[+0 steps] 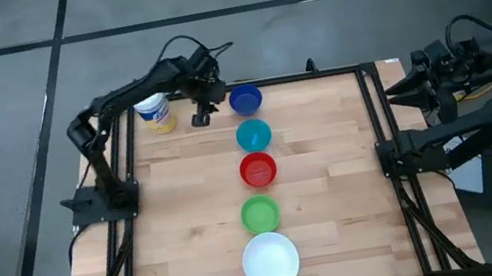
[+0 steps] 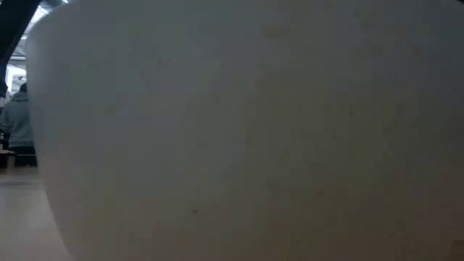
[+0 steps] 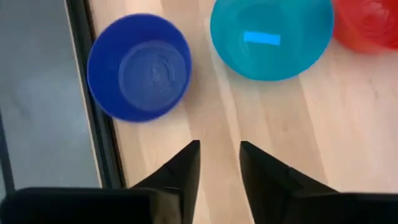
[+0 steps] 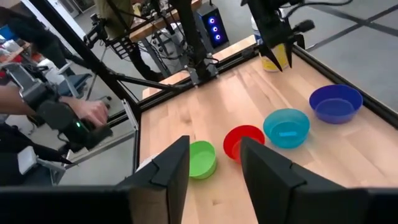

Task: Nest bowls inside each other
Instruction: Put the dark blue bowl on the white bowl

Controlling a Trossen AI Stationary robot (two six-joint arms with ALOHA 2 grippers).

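Five bowls stand mouth up in a row from the table's far edge to its near edge: dark blue [image 1: 245,99], cyan [image 1: 254,136], red [image 1: 258,170], green [image 1: 259,214] and the larger white one [image 1: 270,261]. My left gripper [image 1: 201,118] hangs open over the far edge, between a yellow-labelled jar and the dark blue bowl [image 3: 138,67]. Its fingers point down at bare wood beside that bowl. My right gripper [image 4: 214,148] is open and raised beyond the table's right edge. The white bowl's wall [image 2: 246,130] fills the low view.
A white-lidded jar with a yellow label [image 1: 155,113] stands at the far left, just left of my left gripper. Black frame rails [image 1: 379,114] run along the table's edges. A person's hands [image 4: 81,118] hold a device beyond the near edge. Bare wood [image 1: 334,173] lies on both sides of the row.
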